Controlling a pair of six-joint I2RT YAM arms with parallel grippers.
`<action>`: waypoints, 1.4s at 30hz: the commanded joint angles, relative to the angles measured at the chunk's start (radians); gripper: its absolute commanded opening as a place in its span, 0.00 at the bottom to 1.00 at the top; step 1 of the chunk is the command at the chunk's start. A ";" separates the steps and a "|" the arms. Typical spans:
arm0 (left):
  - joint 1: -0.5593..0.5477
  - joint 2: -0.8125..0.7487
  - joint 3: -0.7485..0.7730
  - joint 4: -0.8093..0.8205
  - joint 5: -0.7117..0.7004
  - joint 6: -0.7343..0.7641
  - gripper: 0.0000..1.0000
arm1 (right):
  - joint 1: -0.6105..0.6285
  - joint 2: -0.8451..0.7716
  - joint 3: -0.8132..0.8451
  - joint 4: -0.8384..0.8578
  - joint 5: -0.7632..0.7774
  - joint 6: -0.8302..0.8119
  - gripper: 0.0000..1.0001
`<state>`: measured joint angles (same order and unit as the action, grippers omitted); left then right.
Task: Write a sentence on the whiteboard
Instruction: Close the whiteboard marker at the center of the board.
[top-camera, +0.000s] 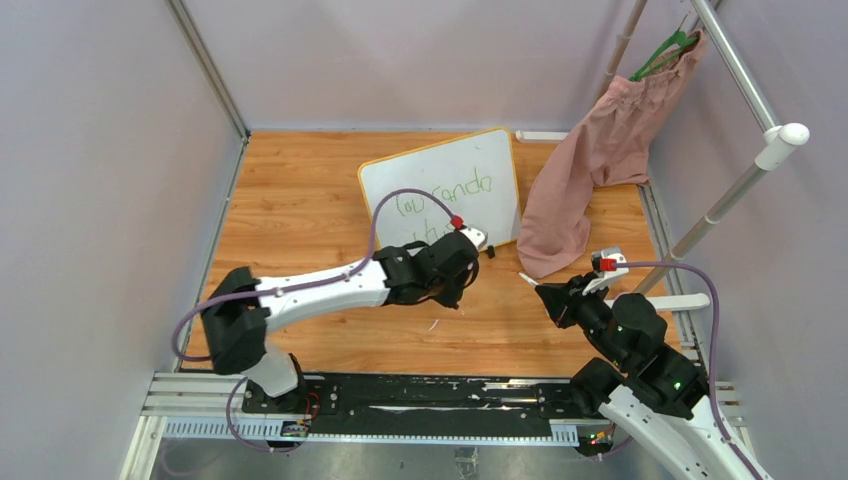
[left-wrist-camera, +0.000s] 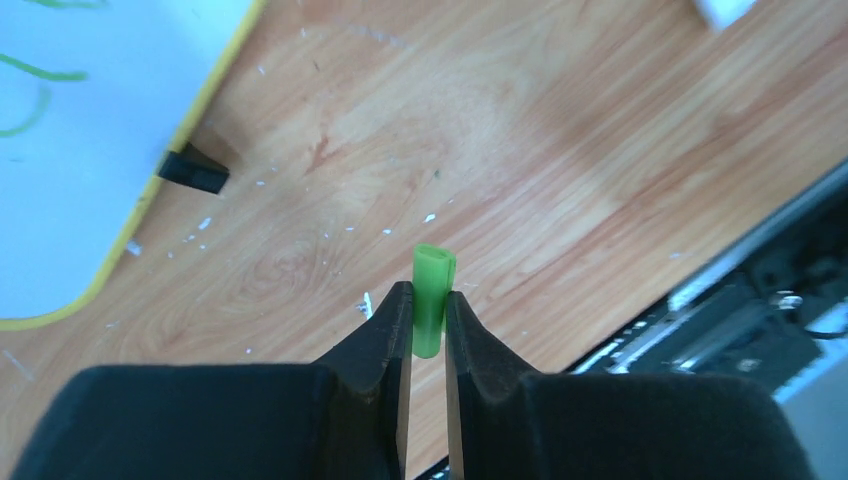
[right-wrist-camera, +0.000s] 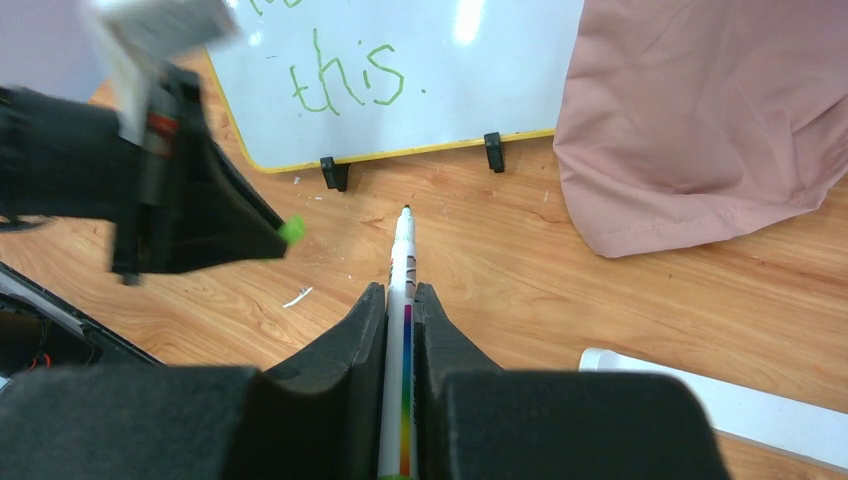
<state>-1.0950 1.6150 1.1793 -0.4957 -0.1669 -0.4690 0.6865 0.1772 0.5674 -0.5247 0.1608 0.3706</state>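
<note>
The whiteboard (top-camera: 470, 165) leans at the back of the wooden table, yellow-rimmed, with the green sentence (top-camera: 445, 192) on it; the word "this" (right-wrist-camera: 345, 85) shows in the right wrist view. My right gripper (right-wrist-camera: 400, 292) is shut on a white marker (right-wrist-camera: 402, 250) with a rainbow stripe. Its uncapped tip points at the board's lower edge, a short way off it. My left gripper (left-wrist-camera: 428, 296) is shut on a small green marker cap (left-wrist-camera: 434, 265), just in front of the board (left-wrist-camera: 90, 150) and above the table. From above, the left gripper (top-camera: 452, 290) is left of the right gripper (top-camera: 548, 295).
A pink garment (top-camera: 590, 170) hangs from a green hanger on a white rack (top-camera: 745, 185) and drapes to the table right of the board. Black clip feet (right-wrist-camera: 334, 172) hold the board. A metal rail (top-camera: 400, 395) runs along the near edge. Grey walls enclose the sides.
</note>
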 joint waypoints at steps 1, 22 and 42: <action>0.006 -0.181 -0.003 0.009 -0.059 -0.034 0.00 | -0.011 -0.012 0.020 0.008 -0.002 -0.004 0.00; 0.112 -0.878 -0.439 0.921 -0.223 -0.321 0.00 | 0.024 0.268 0.052 0.886 -0.307 0.005 0.00; 0.112 -0.932 -0.381 1.290 -0.325 -0.376 0.00 | 0.731 0.707 0.351 1.324 -0.011 -0.721 0.00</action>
<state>-0.9894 0.6910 0.7616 0.7067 -0.4713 -0.8246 1.3014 0.8433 0.8482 0.6338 0.0547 -0.0578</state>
